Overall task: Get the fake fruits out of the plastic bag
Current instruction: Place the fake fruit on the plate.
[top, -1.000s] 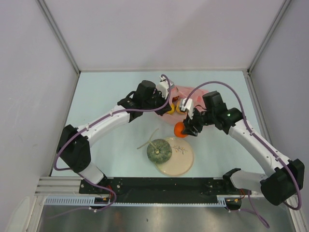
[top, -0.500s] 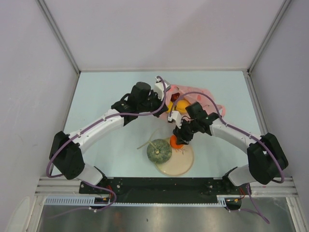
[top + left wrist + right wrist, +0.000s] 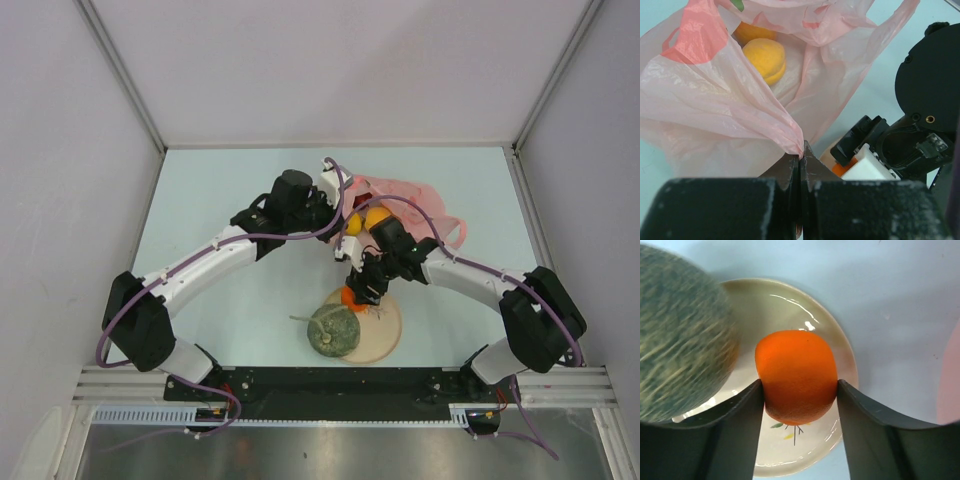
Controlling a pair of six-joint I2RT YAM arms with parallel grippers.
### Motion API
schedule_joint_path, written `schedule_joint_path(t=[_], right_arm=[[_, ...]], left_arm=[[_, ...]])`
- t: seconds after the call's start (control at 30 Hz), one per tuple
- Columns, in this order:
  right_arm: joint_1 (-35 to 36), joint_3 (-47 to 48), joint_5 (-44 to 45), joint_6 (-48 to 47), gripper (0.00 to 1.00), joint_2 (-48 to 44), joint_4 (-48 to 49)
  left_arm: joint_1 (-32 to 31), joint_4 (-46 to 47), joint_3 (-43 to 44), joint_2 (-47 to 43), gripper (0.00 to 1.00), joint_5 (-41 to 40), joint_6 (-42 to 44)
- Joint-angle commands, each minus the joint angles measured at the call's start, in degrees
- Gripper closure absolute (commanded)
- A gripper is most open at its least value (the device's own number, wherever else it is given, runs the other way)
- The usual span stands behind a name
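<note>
Orange plastic fills the middle of the right wrist view. The orange (image 3: 797,377) sits between the fingers of the right gripper (image 3: 800,386), and both pads touch its sides. It hangs low over the cream plate (image 3: 805,307), and the netted melon (image 3: 680,335) is just beside it. Whether the orange already rests on the plate cannot be told.

The step in hand looks like setting it down. That calls for lowering until the fruit bears on the plate and then parting the fingers slowly, since a round fruit is likely to roll. A straight lift afterwards would avoid nudging the melon.

The left gripper (image 3: 800,161) is pinched together on a fold of the pink plastic bag (image 3: 715,110). A steady hold there would leave the mouth open, where a yellow-orange round fruit (image 3: 765,59) lies inside with another behind it.
</note>
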Motion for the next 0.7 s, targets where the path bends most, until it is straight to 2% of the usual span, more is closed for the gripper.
schedule_joint_path(t=[0.0, 0.3, 0.53, 0.67], right_arm=[[0.02, 0.50, 2.97, 0.79, 0.32, 1.06, 2.55], [-1.39, 0.68, 2.89, 2.46, 0.23, -2.10, 2.11], [-3.14, 3.58, 0.60, 2.38, 0.22, -6.14, -4.11], [-5.77, 7.43, -1.41, 1.85, 0.27, -9.57, -8.26]], left_arm=[[0.28, 1.65, 0.07, -1.16, 1.00, -0.47, 0.84], [0.37, 1.83, 1.04, -0.02, 1.00, 0.05, 0.93], [0.37, 1.91, 2.27, 1.38, 0.99, 1.02, 0.84], [0.37, 1.74, 3.24, 1.91, 1.00, 0.84, 0.84]])
